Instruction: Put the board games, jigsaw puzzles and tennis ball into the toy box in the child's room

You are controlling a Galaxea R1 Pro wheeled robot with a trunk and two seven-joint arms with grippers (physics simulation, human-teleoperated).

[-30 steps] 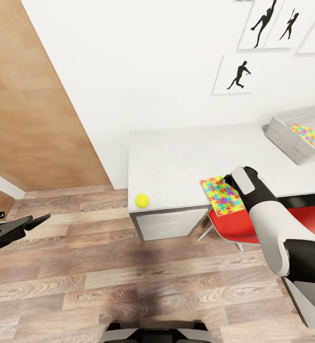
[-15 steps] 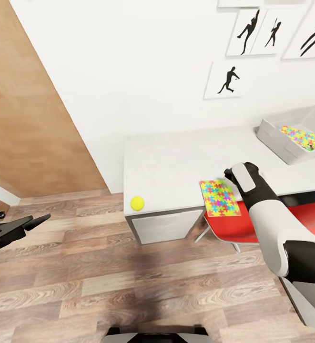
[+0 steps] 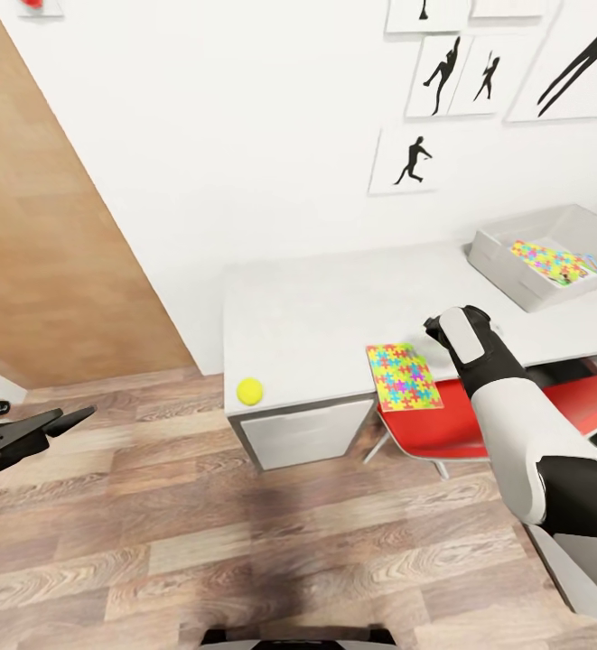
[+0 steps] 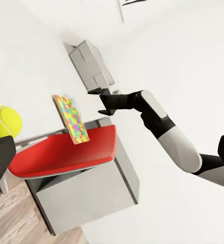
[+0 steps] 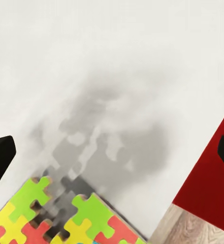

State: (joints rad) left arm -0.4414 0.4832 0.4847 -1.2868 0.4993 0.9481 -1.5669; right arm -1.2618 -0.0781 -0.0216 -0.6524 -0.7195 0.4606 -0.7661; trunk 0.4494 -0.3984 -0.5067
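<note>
Pale grey tabletop against plain white wall, over brown-grey wood-plank floor. Neon jigsaw puzzle square flat at tabletop's front edge, overhanging slightly above glossy red chair seat; in right wrist view, green and yellow puzzle pieces beside red seat and grey shadow on tabletop. Yellow-green tennis ball at about 8 o'clock on tabletop, near front left corner, well apart from puzzle. Light grey open toy box at about 2 o'clock, with second neon jigsaw puzzle lying inside. Black silhouette prints on wall above.

Right pincer just beside puzzle's 2 o'clock corner, above tabletop; black fingertips spread wide, nothing between. Left pincer low at 9 o'clock over floor, far from tabletop, fingers parted, empty. From left wrist view, tennis ball at left edge, puzzle to its right, toy box up and right of puzzle.
</note>
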